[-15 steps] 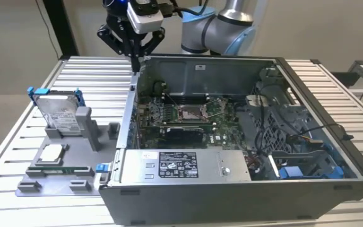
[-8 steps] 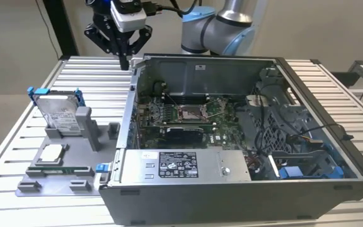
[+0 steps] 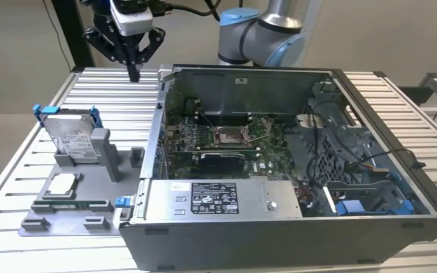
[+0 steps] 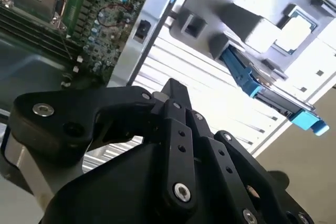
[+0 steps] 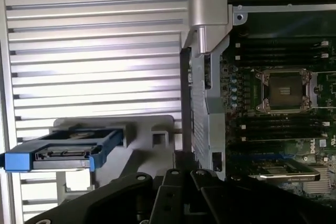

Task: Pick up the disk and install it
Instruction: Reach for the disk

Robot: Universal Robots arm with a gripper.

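Observation:
The disk point(image 3: 73, 136) is a silver-grey drive with a white label in a bright blue carrier frame. It stands upright in a slot of the grey fixture point(image 3: 59, 219) at the exterior view's left. Both wrist views show the disk edge-on point(image 5: 63, 153) point(image 4: 262, 85). My gripper point(image 3: 134, 75) hangs well above the table behind the disk, near the back left corner of the computer case. Its black fingers point(image 4: 176, 106) point down, pressed together, with nothing between them.
The open computer case point(image 3: 295, 227) takes up the middle and right of the slatted metal table point(image 3: 104, 91), with its motherboard point(image 3: 226, 136) and a grey power-supply box point(image 3: 218, 199) inside. On the fixture lie a small square chip point(image 3: 61, 183) and a memory stick point(image 3: 70, 203).

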